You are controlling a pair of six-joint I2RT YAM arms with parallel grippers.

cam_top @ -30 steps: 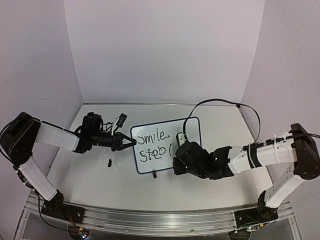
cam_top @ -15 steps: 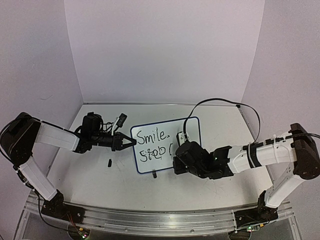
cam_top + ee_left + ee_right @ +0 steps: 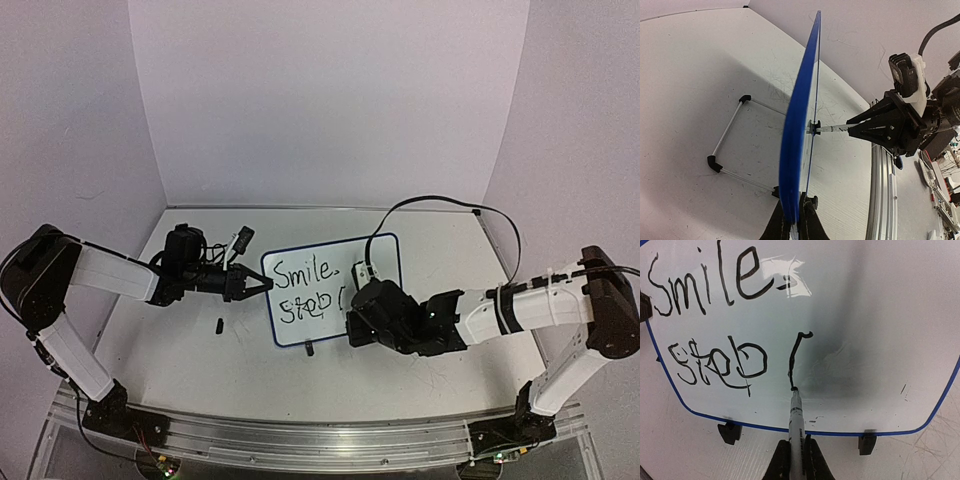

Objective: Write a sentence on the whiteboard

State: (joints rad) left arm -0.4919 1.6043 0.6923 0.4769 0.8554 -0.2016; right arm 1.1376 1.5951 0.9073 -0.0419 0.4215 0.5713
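Observation:
The whiteboard [image 3: 375, 275] stands upright on two black clip feet, blue-rimmed. The sentence [image 3: 710, 282] reads "Smile." with "Stop" and one fresh curved stroke [image 3: 796, 357] below it; it also shows in the top view [image 3: 305, 272]. My right gripper [image 3: 796, 455] is shut on a marker [image 3: 796, 415] whose tip touches the board at the bottom of that stroke. My left gripper [image 3: 796, 220] is shut on the board's left edge [image 3: 799, 145], seen edge-on in the left wrist view. In the top view the left gripper [image 3: 255, 285] is at the board's left rim and the right gripper [image 3: 358, 325] is in front of it.
A small black marker cap [image 3: 219, 325] lies on the table left of the board. A wire stand [image 3: 730, 140] props the board from behind. A black cable [image 3: 440, 205] loops behind the right arm. The aluminium rail [image 3: 300, 440] runs along the near edge.
The right gripper with the marker has shifted only very slightly; the stroke after "Stop" looks unchanged in the top view. The left arm has not moved.

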